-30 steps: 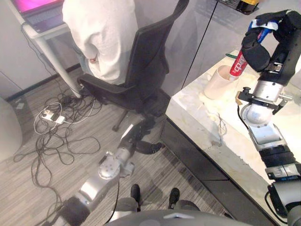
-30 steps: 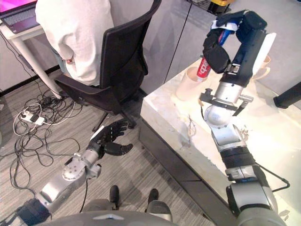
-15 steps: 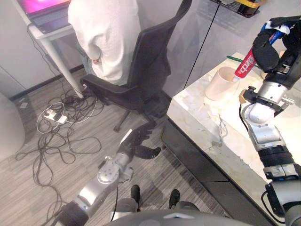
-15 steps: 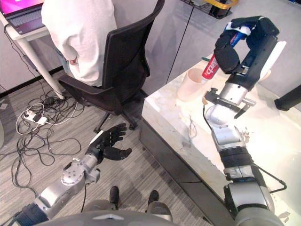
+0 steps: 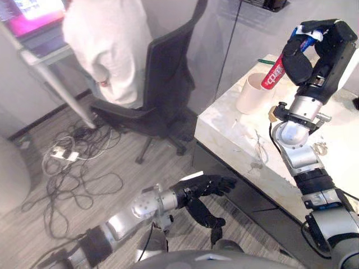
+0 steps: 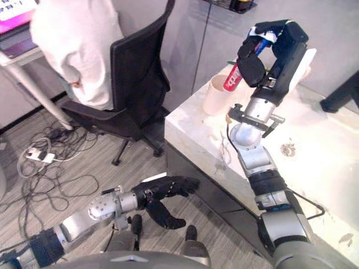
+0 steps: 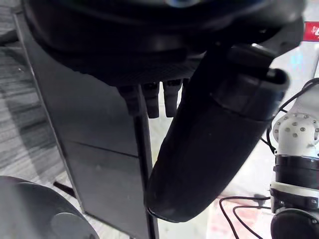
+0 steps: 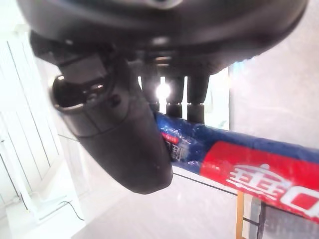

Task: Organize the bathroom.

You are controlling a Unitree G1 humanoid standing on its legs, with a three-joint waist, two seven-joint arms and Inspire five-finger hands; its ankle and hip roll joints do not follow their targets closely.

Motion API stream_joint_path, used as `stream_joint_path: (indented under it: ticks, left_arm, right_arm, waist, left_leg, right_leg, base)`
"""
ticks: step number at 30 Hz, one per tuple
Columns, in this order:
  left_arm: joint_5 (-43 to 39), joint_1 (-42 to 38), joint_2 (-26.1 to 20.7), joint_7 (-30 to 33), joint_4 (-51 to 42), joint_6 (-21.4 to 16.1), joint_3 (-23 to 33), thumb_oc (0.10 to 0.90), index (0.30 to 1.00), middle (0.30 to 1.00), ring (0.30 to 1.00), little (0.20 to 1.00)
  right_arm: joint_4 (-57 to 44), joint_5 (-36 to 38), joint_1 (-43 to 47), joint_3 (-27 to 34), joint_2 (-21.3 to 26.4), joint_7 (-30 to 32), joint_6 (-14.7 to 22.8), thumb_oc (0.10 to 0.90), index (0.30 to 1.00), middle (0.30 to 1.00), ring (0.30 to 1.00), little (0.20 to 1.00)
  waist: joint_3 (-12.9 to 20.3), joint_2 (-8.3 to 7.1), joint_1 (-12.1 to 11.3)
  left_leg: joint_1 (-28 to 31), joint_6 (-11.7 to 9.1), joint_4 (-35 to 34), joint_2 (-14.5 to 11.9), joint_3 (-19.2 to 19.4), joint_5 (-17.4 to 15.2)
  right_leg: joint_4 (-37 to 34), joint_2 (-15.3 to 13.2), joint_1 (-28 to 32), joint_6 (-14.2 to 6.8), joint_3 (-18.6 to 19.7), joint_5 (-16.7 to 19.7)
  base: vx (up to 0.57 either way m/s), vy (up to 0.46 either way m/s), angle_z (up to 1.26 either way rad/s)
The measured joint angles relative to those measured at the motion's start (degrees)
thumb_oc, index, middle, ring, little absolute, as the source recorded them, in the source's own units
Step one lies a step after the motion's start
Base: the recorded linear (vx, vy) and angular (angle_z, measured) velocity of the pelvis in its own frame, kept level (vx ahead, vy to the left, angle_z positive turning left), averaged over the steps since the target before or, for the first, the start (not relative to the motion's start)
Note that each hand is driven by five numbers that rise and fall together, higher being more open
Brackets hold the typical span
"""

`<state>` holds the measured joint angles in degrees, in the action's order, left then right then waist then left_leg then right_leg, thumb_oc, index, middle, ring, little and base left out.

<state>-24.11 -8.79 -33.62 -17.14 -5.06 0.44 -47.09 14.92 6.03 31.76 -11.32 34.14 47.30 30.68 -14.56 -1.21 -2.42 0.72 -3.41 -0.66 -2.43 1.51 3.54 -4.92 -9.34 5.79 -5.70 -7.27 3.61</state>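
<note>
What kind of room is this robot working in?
Probably an office or lab with a mock bathroom counter: a marble-look countertop bears a cream cup, the right hand holds a toothpaste tube, and a person sits on an office chair.

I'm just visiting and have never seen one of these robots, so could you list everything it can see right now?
Toothpaste tube: one, red and blue, in the right hand above the cup.
Cup: one, cream, on the countertop's far corner.
Countertop: one, pale marble.
Office chair: one, black, left of the countertop.
Person: one, white top, seated.
Cables: tangle, floor.
Right hand: curled round the tube.
Left hand: open, low, before the counter.
</note>
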Motion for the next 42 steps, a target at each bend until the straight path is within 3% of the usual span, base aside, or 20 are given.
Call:
stream_joint_path:
  ticks: [2, 6, 18, 19, 20, 27, 36, 42]
  left_arm:
    - [-0.22, -1.21, -2.15, -0.58, -0.17, 0.34, 1.06, 0.8, 0.9, 0.9, 0.9, 0.9]
    - [-0.8, -2.0, -3.61, -0.37, -0.39, 2.28, 3.98, 0.8, 0.9, 0.9, 0.9, 0.9]
    - [-0.99, -2.19, -2.72, 0.6, -0.62, 2.54, 4.77, 0.8, 0.9, 0.9, 0.9, 0.9]
    - [-0.98, -2.12, -2.72, 0.67, -0.63, 2.65, 4.77, 0.8, 0.9, 0.9, 0.9, 0.9]
    - [-0.98, -2.06, -2.67, 0.73, -0.69, 2.94, 4.77, 0.8, 0.9, 0.9, 0.9, 0.9]
    - [-0.8, -1.68, -2.48, 2.63, -1.3, 3.55, 4.81, 0.8, 0.9, 0.9, 0.9, 0.9]
    - [-0.75, 0.24, -2.3, 4.78, -1.29, 3.64, 5.12, 0.8, 0.9, 0.9, 0.9, 0.9]
    - [-0.53, 0.57, -2.1, 8.48, -1.24, 3.69, 5.86, 0.8, 0.9, 0.9, 0.9, 0.9]
  right_arm:
    - [-1.9, -0.05, -0.02, 0.02, -0.08, -2.07, -0.01, 0.4, 0.3, 0.3, 0.3, 0.3]
    - [-3.54, 0.08, -0.08, -0.67, -0.08, -4.7, -0.39, 0.4, 0.3, 0.3, 0.3, 0.3]
    - [-3.57, 2.32, -3.0, -1.33, -1.01, -8.2, -4.78, 0.4, 0.3, 0.3, 0.3, 0.3]
    - [-3.6, 2.32, -3.36, -1.33, -1.49, -8.22, -4.95, 0.527, 0.491, 0.491, 0.491, 0.491]
    - [-3.63, 2.36, -4.0, -1.33, -1.85, -8.37, -5.06, 0.8, 0.9, 0.9, 0.9, 0.9]
    - [-6.52, 6.11, -8.45, -1.33, -2.83, -13.4, -6.77, 0.8, 0.9, 0.9, 0.9, 0.9]
    - [-6.5, 6.11, -11.27, -1.34, -3.14, -15.33, -9.55, 0.8, 0.9, 0.9, 0.9, 0.9]
    - [-6.5, 6.2, -12.3, -1.34, -3.14, -15.82, -11.41, 0.8, 0.9, 0.9, 0.9, 0.9]
  waist:
    - [-0.17, -0.85, 0.93]
    - [-0.02, -0.24, 1.0]
    - [0.15, 0.1, 0.85]
    - [0.16, 0.07, 0.9]
    - [0.17, 0.06, 1.0]
    - [1.61, -0.45, 1.35]
    - [4.73, -2.47, 1.32]
    - [4.79, -2.56, 1.2]
  left_leg:
    - [1.57, 1.06, -2.44, 1.16, 1.56, 0.92]
    - [3.2, 1.83, -4.11, 1.75, 2.82, 1.05]
    - [3.62, 1.43, -4.16, 1.2, 2.21, 0.26]
    - [3.62, 1.41, -4.16, 1.22, 2.38, 0.26]
    - [3.59, 1.3, -4.17, 1.18, 2.52, 0.16]
    - [2.02, 0.95, -4.17, 0.7, 3.18, 0.88]
    - [1.81, 0.94, -4.17, 0.69, 3.37, 0.96]
    - [1.81, 0.87, -4.18, 0.07, 3.42, 1.19]
  right_leg:
    - [0.01, -1.28, -0.4, -1.28, 0.24, 1.07]
    - [0.29, -1.78, -0.23, -1.92, -2.02, 1.93]
    - [0.29, -1.14, 0.3, -1.9, -3.41, 1.96]
    - [0.29, -1.1, 0.2, -1.9, -3.36, 1.95]
    - [0.29, -1.05, 0.09, -1.88, -3.33, 1.94]
    - [0.29, -0.28, -1.92, -1.82, -2.18, 1.9]
    - [0.28, -0.33, -2.23, -1.82, -2.14, 1.91]
    - [0.26, -0.07, -2.23, -1.68, -2.14, 2.04]
  base:
    - [0.15, 0.111, -0.31]
    - [0.11, 0.064, -0.16]
    - [0.02, 0.014, 0.01]
    - [-0.01, 0.001, -0.1]
    - [-0.02, 0.0, -0.1]
    - [-0.02, -0.007, -0.07]
    - [-0.07, -0.029, -0.01]
    - [-0.16, -0.09, 0.0]
